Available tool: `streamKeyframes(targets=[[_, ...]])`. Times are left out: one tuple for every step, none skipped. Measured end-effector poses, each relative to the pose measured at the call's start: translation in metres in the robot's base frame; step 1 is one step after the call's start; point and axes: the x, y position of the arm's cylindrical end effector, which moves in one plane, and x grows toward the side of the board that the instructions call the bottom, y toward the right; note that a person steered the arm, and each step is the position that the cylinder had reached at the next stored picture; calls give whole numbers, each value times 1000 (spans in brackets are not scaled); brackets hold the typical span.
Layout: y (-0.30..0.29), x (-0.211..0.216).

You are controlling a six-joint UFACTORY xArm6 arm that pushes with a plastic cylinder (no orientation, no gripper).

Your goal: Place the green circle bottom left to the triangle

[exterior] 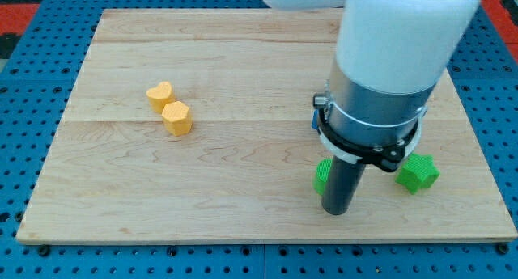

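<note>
The green circle [322,175] lies low on the board, right of centre, mostly hidden behind my rod. My tip [336,211] rests on the board at the circle's lower right edge, touching or almost touching it. A green star-shaped block [418,173] lies to the right of my rod. A blue block [316,119] shows only as a sliver at the arm's left edge; its shape cannot be made out. No triangle is clearly visible; the arm hides much of the board's right side.
A yellow heart-shaped block [159,95] and a yellow hexagon block [176,117] touch each other at the board's left centre. The wooden board [227,198] sits on a blue perforated surface [32,85]. The arm's white and grey body [388,61] covers the upper right.
</note>
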Motion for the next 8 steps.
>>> streamKeyframes(targets=[[22,1],[30,-13],[12,-41],[-56,-29],[-94,-16],[-60,-16],[-12,-26],[-18,-68]])
